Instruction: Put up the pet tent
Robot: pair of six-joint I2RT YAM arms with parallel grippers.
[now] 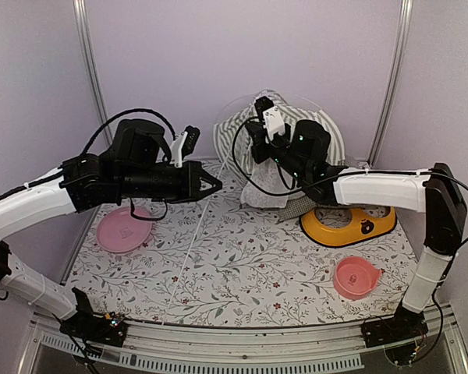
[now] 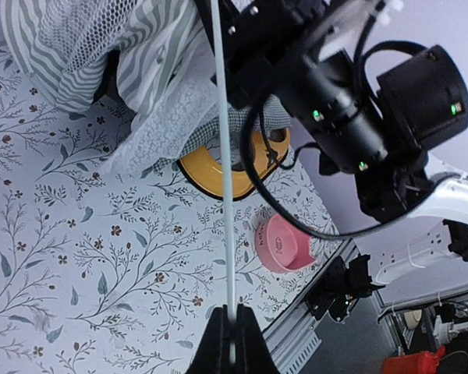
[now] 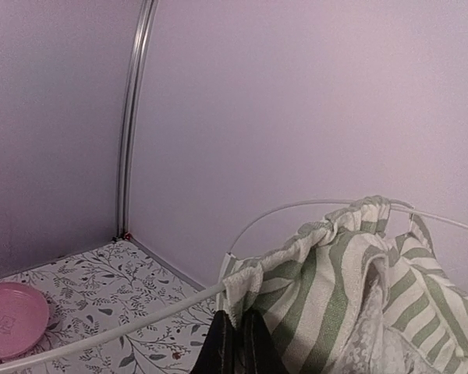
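Sagging grey-green striped pet tent (image 1: 235,140), uncollapsed

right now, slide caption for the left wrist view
Left pincer shut on a thin white pole running toward the striped pet tent.

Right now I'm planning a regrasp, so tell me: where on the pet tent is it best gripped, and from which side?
Probably the bare pole of the pet tent, close to the hem, jaws across it from the open left side. The pole is thin and stiff; the fabric hangs limp.
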